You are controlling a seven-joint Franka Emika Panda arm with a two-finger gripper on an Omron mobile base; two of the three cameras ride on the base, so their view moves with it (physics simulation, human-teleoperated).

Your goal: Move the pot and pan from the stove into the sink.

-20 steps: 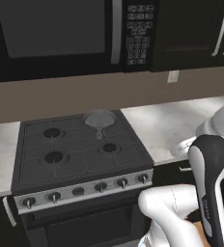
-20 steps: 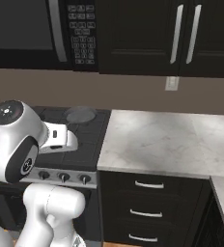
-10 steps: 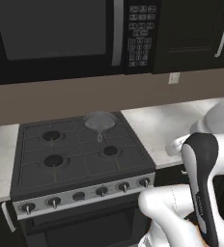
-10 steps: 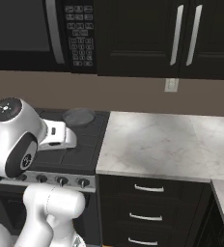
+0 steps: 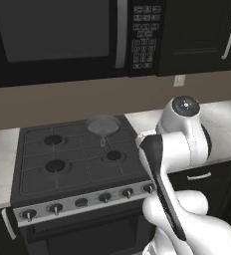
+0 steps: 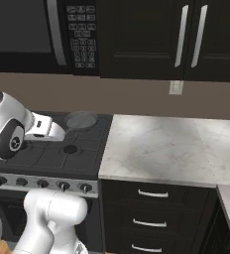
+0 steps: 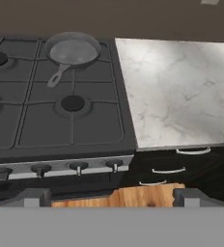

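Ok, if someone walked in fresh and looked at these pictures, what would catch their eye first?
Probably the white arm bent in front of the black stove, blocking its right edge in the left base view. Next, the small grey pan on the stove's back right burner, handle pointing toward the front. Then the pale marble counter right of the stove, under dark cabinets and a microwave.

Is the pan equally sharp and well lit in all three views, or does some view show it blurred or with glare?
Hand view: the pan is clearest, with a pale sheen inside and its thin handle distinct. Left base view: the pan is small and soft, evenly lit, without glare. Right base view: the pan is dim and low-contrast against the stove, handle not discernible.
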